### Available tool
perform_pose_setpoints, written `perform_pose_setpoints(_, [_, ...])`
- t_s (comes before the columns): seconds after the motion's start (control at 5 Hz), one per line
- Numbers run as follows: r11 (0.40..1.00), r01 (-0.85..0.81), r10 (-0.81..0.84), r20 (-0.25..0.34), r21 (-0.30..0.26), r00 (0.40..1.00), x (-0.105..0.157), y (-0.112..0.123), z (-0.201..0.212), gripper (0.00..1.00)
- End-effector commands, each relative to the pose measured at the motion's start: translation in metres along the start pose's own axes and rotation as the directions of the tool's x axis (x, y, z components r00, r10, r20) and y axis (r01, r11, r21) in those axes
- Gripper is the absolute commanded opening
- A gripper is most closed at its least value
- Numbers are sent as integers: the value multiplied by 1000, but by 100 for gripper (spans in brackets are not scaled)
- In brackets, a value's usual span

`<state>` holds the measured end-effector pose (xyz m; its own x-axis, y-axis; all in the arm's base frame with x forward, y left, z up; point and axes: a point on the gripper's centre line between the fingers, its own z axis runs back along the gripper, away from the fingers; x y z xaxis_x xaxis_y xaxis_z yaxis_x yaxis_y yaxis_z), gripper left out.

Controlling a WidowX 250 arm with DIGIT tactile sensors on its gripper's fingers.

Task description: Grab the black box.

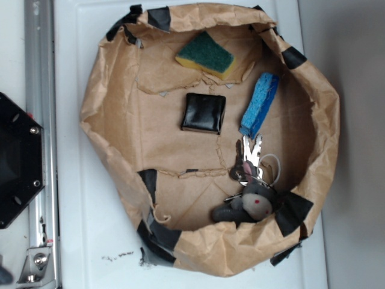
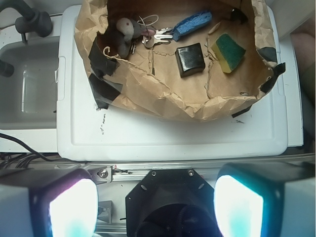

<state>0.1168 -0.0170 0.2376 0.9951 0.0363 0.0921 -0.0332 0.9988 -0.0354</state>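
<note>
Black box awaited, nothing held.
The gripper (image 2: 155, 207) is kept wide open and empty, well short of the black box (image 1: 204, 112), set beside the blue sponge (image 1: 260, 104).

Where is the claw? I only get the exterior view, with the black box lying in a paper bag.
Observer: The wrist view shows the claw outside the paper bag, well short of the black box.
Operator: Is it holding anything?
Observer: No, its fingers stand wide apart, gripping nothing.
Operator: Anything else outside my frame?
Observer: A pale basin sits beside the white surface.
</note>
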Motion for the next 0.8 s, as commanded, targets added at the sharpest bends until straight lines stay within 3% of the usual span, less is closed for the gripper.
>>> perform_pose_setpoints(0.0, [1000, 0, 0, 0, 0, 1000, 0, 0, 0, 100])
perform_pose_setpoints(0.2, [992, 124, -122, 86, -22, 989, 49, 1, -16, 100])
perform_pose_setpoints(0.4, [986, 165, -165, 81, 5, 983, 97, 12, -39, 100])
perform_pose_setpoints(0.6, [980, 196, -197, 64, 31, 978, 119, 26, -49, 100])
